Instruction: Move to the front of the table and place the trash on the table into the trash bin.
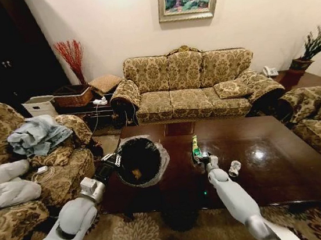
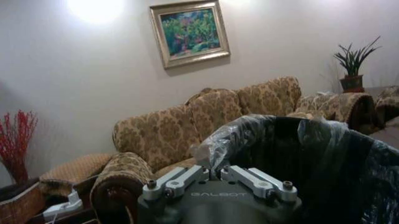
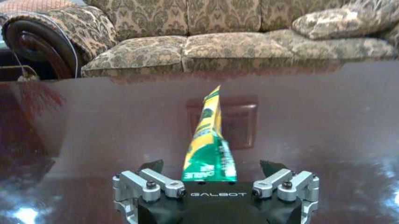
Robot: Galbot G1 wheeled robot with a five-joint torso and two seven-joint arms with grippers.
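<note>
Between our right gripper's (image 3: 215, 184) spread fingers (image 3: 156, 179) stands the green tube (image 3: 209, 144), upright on the desk (image 3: 93, 140). Our left gripper (image 2: 219, 175) pinches the trash bin's (image 1: 139, 160) rim, holding it just left of the tube.

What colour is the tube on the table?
Green and yellow tube, clearest in the right wrist view.

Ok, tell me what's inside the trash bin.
In the trash bin, held by the left gripper, one small tan item lies at the bottom. The dark interior hides anything else.
</note>
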